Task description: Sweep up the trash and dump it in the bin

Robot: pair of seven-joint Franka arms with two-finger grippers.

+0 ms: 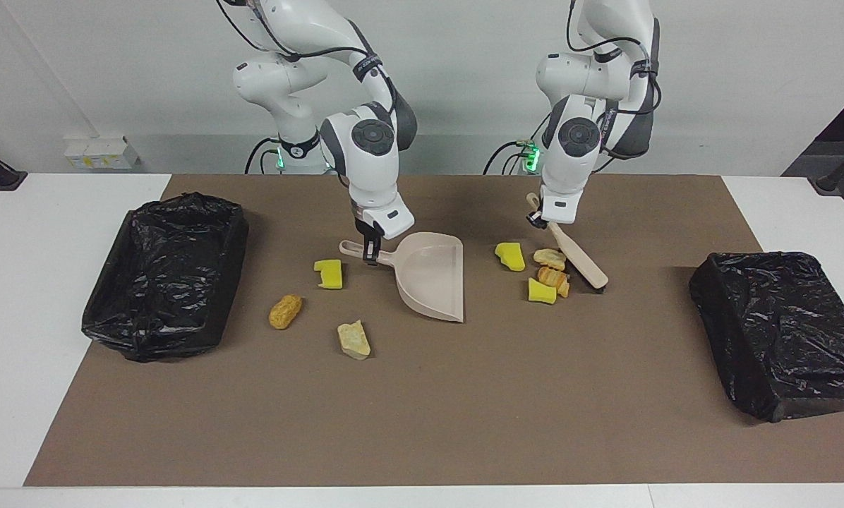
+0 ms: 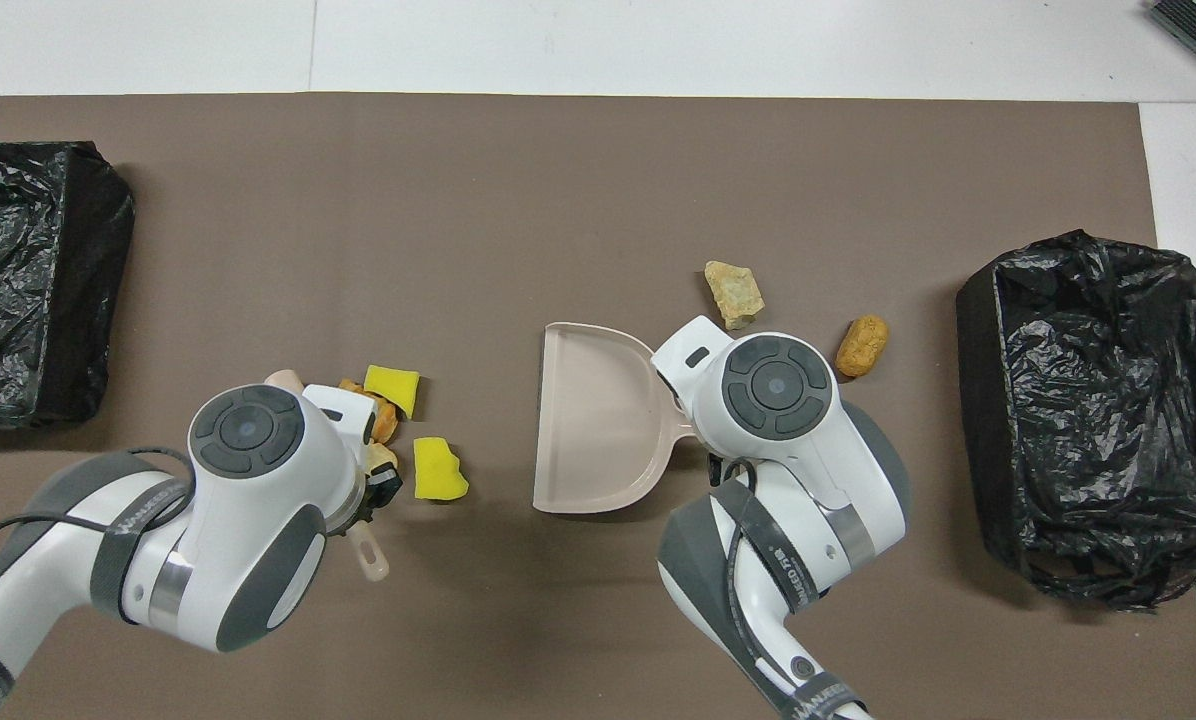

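Facing view: black-lined bin (image 1: 164, 275), trashless.

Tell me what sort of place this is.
Most likely a robotics lab set up for a cleaning test: two bench-mounted arms at a white table under a brown mat, staged scraps and bag-lined bins at each end.

Partly legible brand lettering on both arms' dark bands.
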